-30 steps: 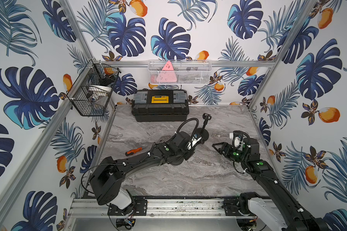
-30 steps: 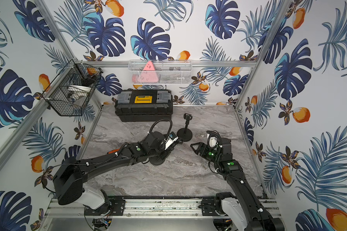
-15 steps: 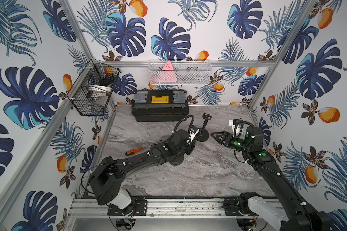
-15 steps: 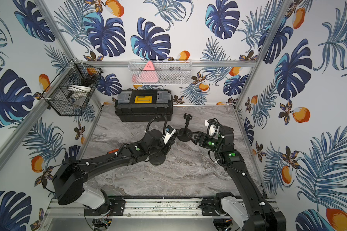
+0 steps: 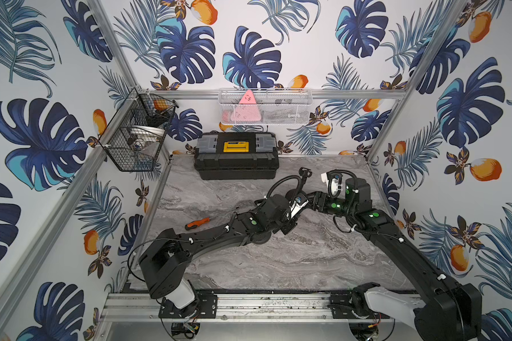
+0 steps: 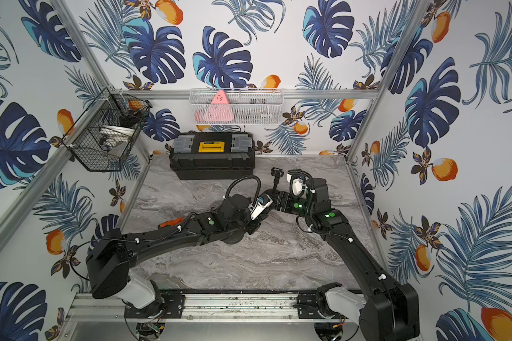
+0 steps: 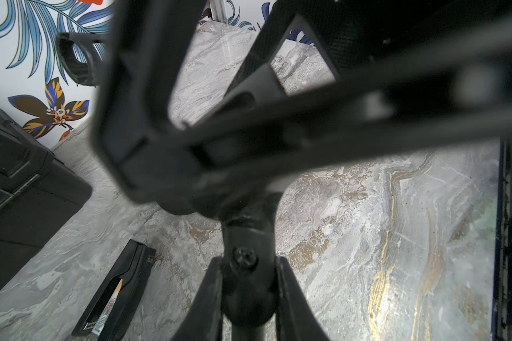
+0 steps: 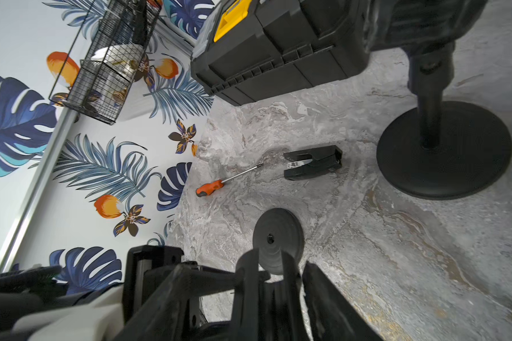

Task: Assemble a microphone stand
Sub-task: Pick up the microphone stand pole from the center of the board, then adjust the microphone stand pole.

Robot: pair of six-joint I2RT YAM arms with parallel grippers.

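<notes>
My left gripper (image 7: 247,261) is shut on the screwed joint of a black microphone clip (image 7: 244,236) and holds it above the table. My right gripper (image 8: 274,274) meets it from the right, open, one finger on each side of the clip's ribbed U (image 8: 271,295). A thin gap shows beside one finger (image 8: 322,295). In both top views the two grippers (image 5: 308,199) (image 6: 274,200) touch noses just in front of the upright stand, a pole (image 5: 301,183) (image 6: 275,183) on a round base (image 8: 444,153). A smaller black disc (image 8: 278,236) lies flat under my left arm.
An orange-handled screwdriver (image 5: 197,223) (image 8: 216,186) lies at the left of the table. A black stapler lies near it. A black toolbox (image 5: 235,156) stands against the back wall, with wire baskets (image 5: 136,138) on the walls.
My right arm swung left and back to the left gripper, and its jaws widened, then narrowed around the clip. My left gripper moved slightly back and right with the clip.
</notes>
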